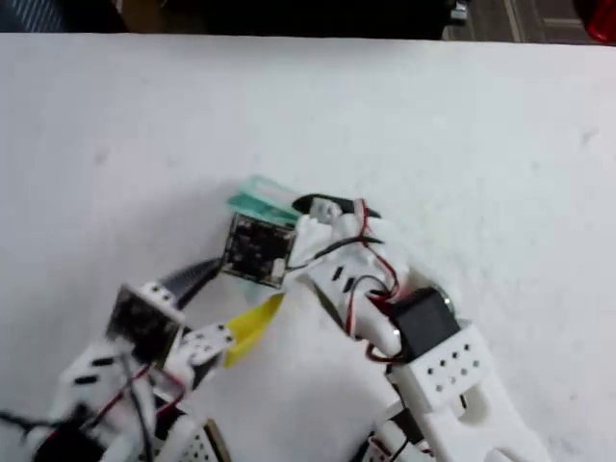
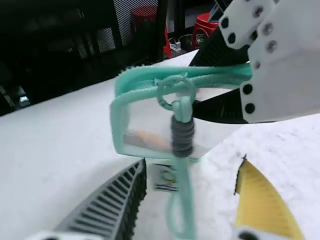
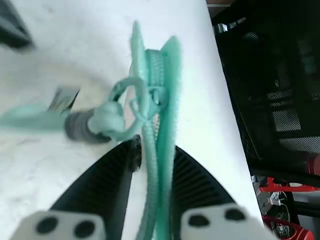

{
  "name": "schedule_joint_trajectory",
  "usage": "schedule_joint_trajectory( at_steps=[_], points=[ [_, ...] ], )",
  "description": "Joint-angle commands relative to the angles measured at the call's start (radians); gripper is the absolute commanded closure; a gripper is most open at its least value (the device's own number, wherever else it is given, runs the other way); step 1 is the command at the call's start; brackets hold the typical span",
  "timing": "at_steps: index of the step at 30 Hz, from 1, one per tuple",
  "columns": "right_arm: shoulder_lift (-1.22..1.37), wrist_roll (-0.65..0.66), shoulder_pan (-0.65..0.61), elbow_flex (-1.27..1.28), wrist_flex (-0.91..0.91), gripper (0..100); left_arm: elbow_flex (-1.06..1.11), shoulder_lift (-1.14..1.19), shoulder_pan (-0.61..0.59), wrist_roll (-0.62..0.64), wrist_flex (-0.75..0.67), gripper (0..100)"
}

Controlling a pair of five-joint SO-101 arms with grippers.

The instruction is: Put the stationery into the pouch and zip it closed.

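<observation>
A teal-edged clear pouch (image 1: 255, 195) stands on edge on the white table (image 1: 462, 144). My right gripper (image 1: 300, 207) is shut on its zipper edge, and in the right wrist view its black fingers (image 3: 107, 175) clamp the pouch (image 3: 162, 85) from both sides. The zipper pull (image 2: 182, 135) has a ring, a grey bead and a teal cord, and it hangs off the pouch (image 2: 150, 120). An orange item (image 2: 145, 140) shows blurred inside. My left gripper (image 2: 192, 167) is open, with the cord hanging between its grey finger (image 2: 120, 200) and the yellow one. In the right wrist view the zipper pull (image 3: 82, 126) lies to one side.
The right arm's wrist camera board (image 1: 258, 248) hangs over the gap between the two grippers. The table's far edge (image 1: 289, 37) borders dark mesh furniture and red stools (image 2: 150, 20). Bare tabletop stretches out to the left and right of the arms.
</observation>
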Motion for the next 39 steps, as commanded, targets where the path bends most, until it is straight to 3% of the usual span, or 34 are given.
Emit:
schedule_joint_trajectory(
  at_steps=[1, 7, 11, 16, 28, 39],
  points=[
    [-0.088, -0.011, 0.008, -0.012, 0.016, 98.1, -0.295, 0.007, -0.082, -0.144, 0.118, 70],
    [-0.225, 0.002, -0.01, -0.012, 0.081, 98.1, -0.427, 0.008, -0.262, -0.258, 0.124, 70],
    [-0.283, 0.061, -0.104, -0.025, 0.159, 98.1, -0.394, 0.008, -0.24, -0.313, 0.094, 69],
    [-0.291, 0.068, -0.166, -0.175, 0.266, 98.1, -0.269, 0.012, -0.22, -0.483, 0.015, 68],
    [-0.196, 0.158, -0.265, -0.261, 0.332, 98.1, -0.14, 0.012, -0.128, -0.466, -0.048, 68],
    [-0.03, 0.476, -0.308, -0.321, 0.383, 98.1, 0.051, 0.01, -0.12, -0.463, -0.199, 68]
  ],
)
